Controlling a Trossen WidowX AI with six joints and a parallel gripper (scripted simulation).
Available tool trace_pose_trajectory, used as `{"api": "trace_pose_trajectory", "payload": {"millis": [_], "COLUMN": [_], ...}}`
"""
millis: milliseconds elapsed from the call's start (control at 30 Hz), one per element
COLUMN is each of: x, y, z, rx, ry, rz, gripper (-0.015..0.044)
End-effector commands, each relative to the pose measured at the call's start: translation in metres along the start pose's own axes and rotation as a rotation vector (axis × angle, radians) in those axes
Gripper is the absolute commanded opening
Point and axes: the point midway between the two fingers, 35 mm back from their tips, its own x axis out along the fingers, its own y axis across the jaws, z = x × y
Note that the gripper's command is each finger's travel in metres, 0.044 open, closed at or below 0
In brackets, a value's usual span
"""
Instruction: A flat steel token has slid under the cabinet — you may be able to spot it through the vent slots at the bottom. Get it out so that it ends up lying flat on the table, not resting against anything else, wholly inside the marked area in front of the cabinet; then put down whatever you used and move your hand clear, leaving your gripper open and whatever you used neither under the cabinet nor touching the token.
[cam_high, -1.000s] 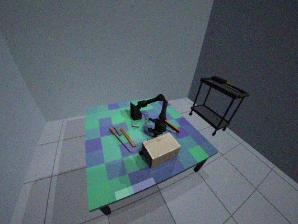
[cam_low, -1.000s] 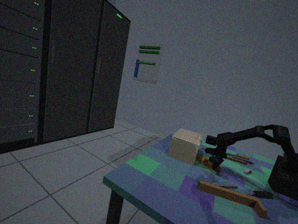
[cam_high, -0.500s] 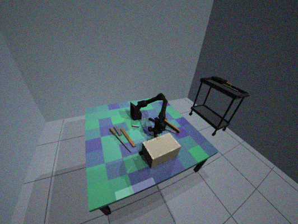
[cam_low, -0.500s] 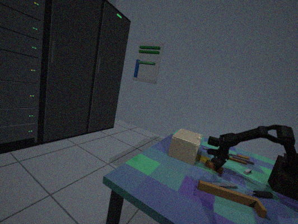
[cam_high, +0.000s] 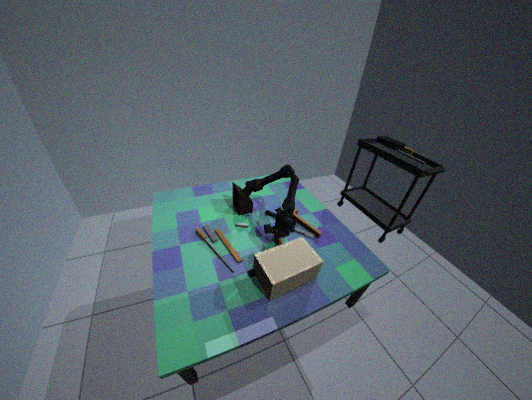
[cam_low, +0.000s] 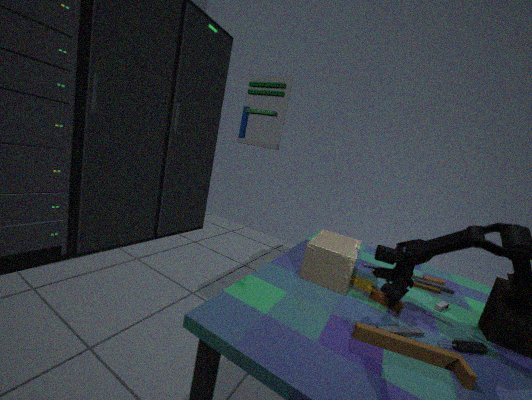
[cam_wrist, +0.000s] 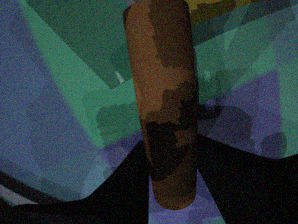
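Note:
The cabinet, a cream box (cam_high: 295, 260) (cam_low: 330, 262), stands towards the table's far side from the arm's base. My gripper (cam_high: 280, 237) (cam_low: 393, 299) (cam_wrist: 166, 142) is shut on a brown wooden handle (cam_low: 382, 298) (cam_wrist: 162, 55), just in front of the cabinet. The handle points away from the fingers towards the cabinet side; its far end shows at the top of the wrist view. A yellow patch (cam_low: 362, 284) (cam_wrist: 212, 14), possibly part of the marked area, shows beside the handle. I cannot make out the steel token or the vent slots in any view.
An angled wooden bar (cam_high: 308, 224) (cam_low: 410, 345) lies beside the arm, near a grey blade (cam_low: 400, 330) with a dark handle (cam_low: 469, 346). Across the table lie a long thin rod with an orange handle (cam_high: 200, 233), a wooden strip (cam_high: 229, 246), a grey flat piece (cam_high: 210, 233) and a small pale block (cam_high: 242, 225) (cam_low: 441, 306).

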Motion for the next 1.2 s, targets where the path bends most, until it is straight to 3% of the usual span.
{"api": "trace_pose_trajectory", "payload": {"millis": [0, 1167], "x": [0.001, 0.001], "y": [0.0, 0.002], "z": [-0.005, -0.045], "rx": [0.002, 0.004], "ry": [0.001, 0.003], "rz": [-0.003, -0.003], "gripper": [0.0, 0.0]}}
